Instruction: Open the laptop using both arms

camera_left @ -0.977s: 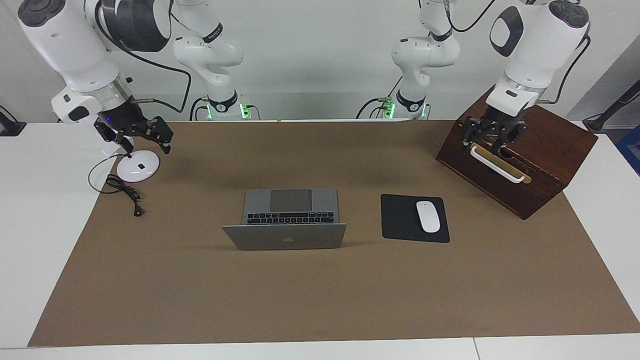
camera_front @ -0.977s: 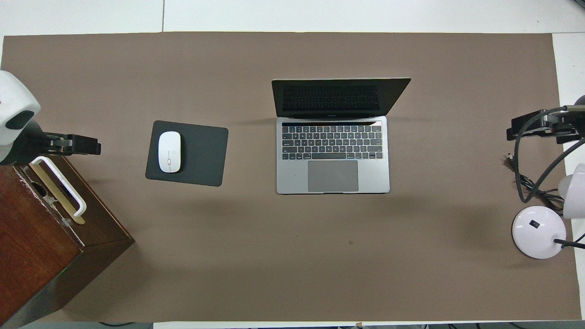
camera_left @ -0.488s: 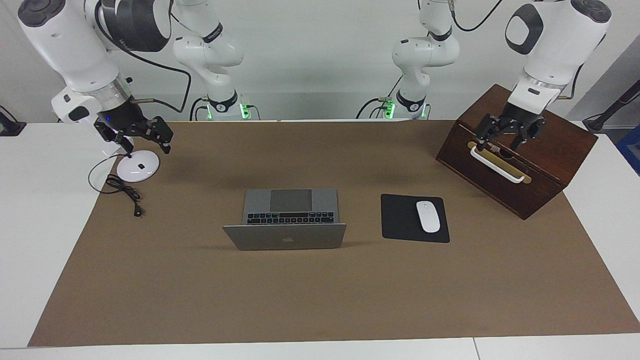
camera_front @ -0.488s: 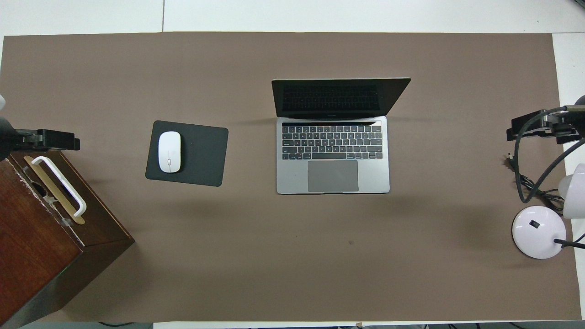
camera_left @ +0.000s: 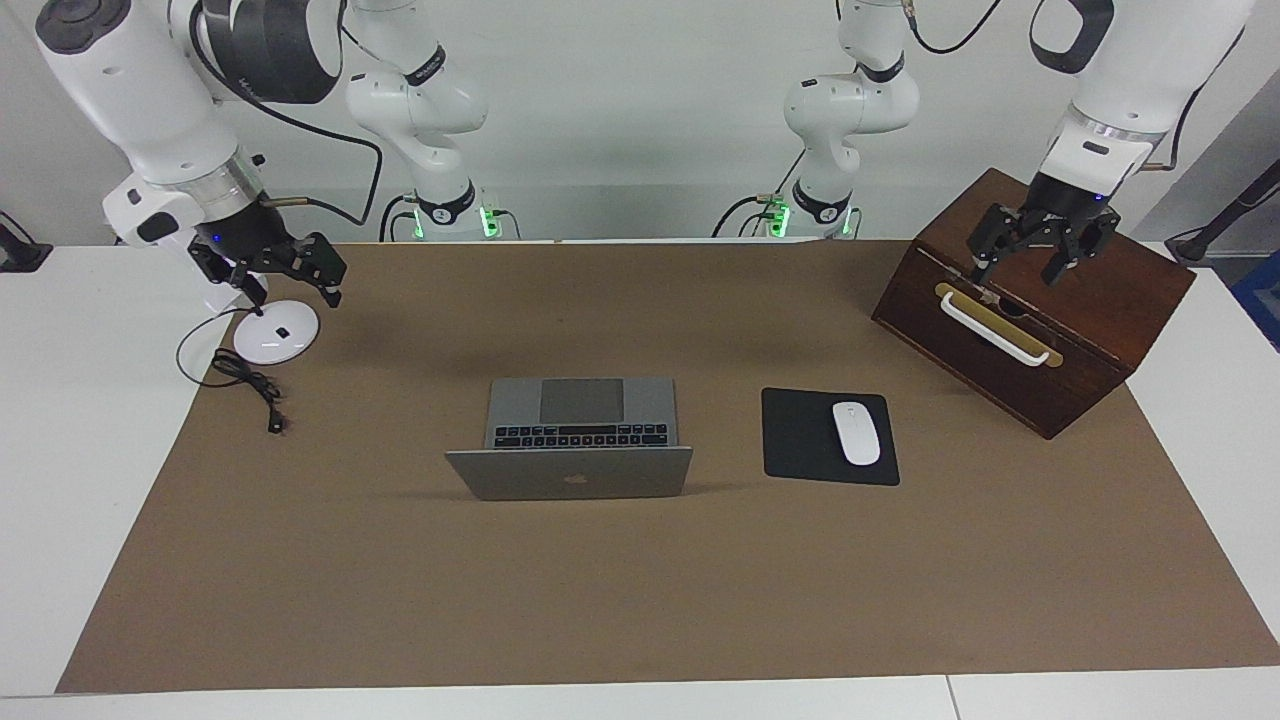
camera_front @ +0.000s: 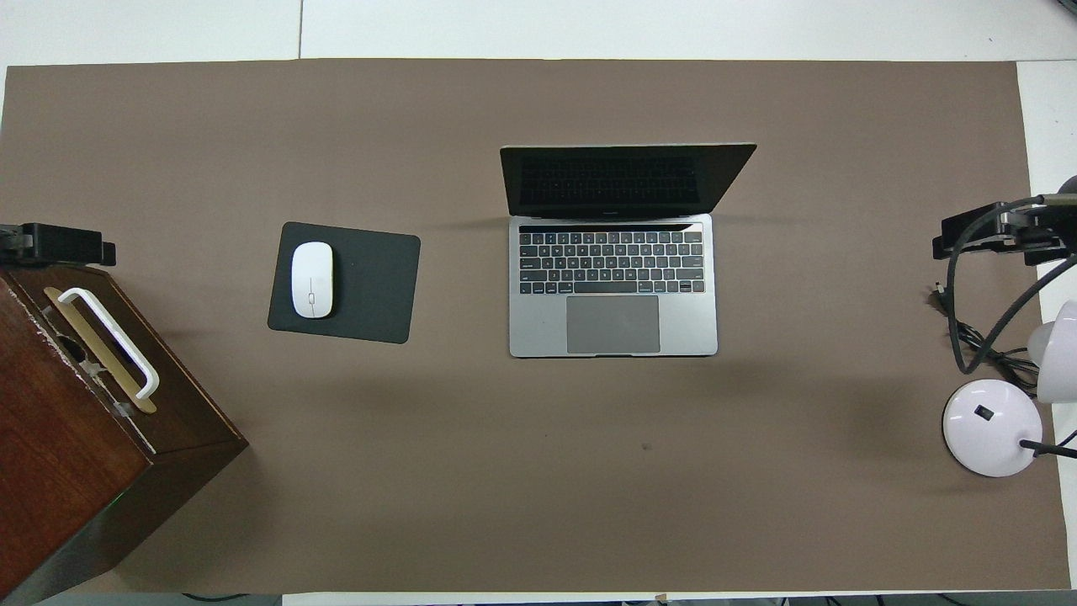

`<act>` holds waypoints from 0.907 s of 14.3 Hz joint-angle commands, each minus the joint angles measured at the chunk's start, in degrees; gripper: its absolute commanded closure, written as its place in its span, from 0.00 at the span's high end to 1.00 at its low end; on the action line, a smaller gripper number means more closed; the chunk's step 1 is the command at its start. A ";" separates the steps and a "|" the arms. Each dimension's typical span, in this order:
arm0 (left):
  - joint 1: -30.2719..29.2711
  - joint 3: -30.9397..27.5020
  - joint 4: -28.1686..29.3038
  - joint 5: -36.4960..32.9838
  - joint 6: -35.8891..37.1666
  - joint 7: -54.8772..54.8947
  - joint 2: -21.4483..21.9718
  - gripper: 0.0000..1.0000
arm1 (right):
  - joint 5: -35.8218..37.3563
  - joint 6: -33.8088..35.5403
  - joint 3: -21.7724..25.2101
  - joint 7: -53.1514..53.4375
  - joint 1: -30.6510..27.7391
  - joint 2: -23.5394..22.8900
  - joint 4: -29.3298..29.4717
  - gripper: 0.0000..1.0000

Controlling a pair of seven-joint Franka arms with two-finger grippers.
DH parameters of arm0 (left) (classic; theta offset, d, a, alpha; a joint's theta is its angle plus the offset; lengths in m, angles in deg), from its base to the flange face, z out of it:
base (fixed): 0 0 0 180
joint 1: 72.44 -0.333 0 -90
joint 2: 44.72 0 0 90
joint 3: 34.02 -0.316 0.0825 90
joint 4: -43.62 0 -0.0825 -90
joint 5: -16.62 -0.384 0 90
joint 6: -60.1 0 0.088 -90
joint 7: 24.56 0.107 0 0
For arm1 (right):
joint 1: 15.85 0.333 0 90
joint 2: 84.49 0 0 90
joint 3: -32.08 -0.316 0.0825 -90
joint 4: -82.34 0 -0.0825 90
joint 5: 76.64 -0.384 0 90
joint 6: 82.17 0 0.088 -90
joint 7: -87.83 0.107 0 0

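Matt silver metal laptop (camera_left: 570,474), glossy dark wooden box (camera_left: 1040,320), smooth white plastic mouse (camera_left: 856,432), matt brown paper sheet (camera_left: 640,580).

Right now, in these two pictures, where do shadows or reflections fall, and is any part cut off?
Facing view: soft shadow on the brown mat beside the laptop lid. Overhead view: the dark screen mirrors the keyboard faintly; the wooden box and the lamp shade are cut by the picture's edges; the left gripper and right gripper show only partly.

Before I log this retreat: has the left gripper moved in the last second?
Yes. The left gripper rose from the white handle to over the wooden box, jaws open.
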 commanded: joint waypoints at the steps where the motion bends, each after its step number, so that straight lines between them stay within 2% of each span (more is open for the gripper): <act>1: -0.81 0.62 -9.19 -1.08 8.70 -0.09 -4.46 1.00 | -0.33 0.16 0.02 0.67 -0.06 1.55 -1.63 1.00; 3: -0.81 0.62 -11.66 -1.08 11.00 -0.09 -5.60 1.00 | -0.33 0.16 0.02 0.58 -0.06 1.47 -1.63 1.00; 6: -0.72 0.71 -11.67 -1.17 12.06 -0.09 -5.52 1.00 | -0.42 0.16 0.02 0.58 -0.06 1.55 -1.63 1.00; 13: -0.55 0.80 -7.01 -1.26 9.43 -0.09 -4.55 1.00 | -0.42 0.16 0.02 0.58 -0.15 1.55 -1.63 1.00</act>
